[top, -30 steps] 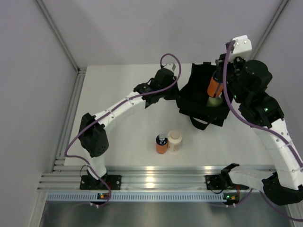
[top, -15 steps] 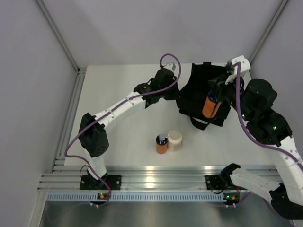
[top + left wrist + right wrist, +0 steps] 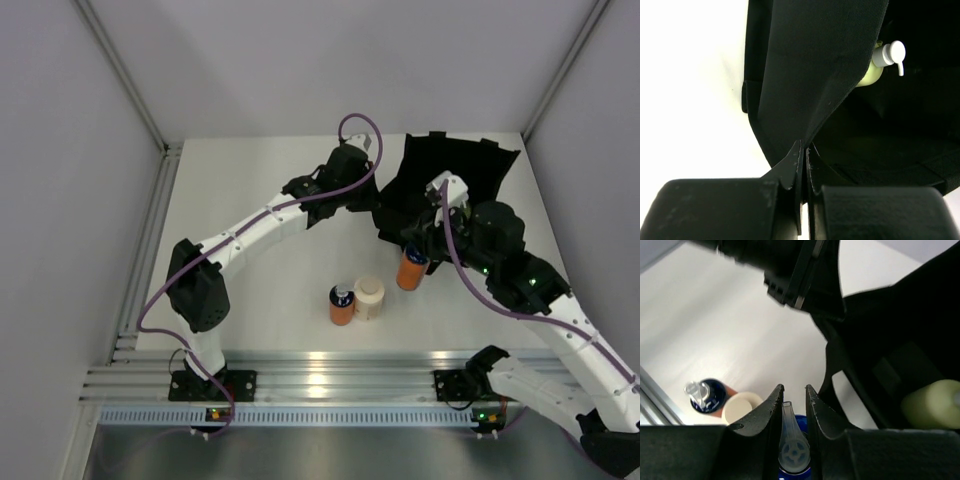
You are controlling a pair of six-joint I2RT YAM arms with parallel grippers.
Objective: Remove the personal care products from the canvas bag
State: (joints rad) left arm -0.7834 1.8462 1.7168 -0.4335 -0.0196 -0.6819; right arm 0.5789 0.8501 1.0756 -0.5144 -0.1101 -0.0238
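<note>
Nearest the arm bases, a free orange bottle [image 3: 341,305] with a dark blue cap stands on the surface [image 3: 230,175], just beside a beige cylinder [image 3: 368,297]. The right wrist view shows both from above. A little right of them and farther back, the right end effector [image 3: 420,252] is clenched on a second orange bottle [image 3: 410,271], outside the canvas bag [image 3: 455,170]. The overhead view shows this bottle's orange body. The wrist view shows only its top between the fingers, and I cannot tell whether it touches the surface. Beyond, the left end effector [image 3: 803,152] pinches the bag's wall. Only the wrist views show the yellow-green pump bottle [image 3: 871,72] inside the bag.
</note>
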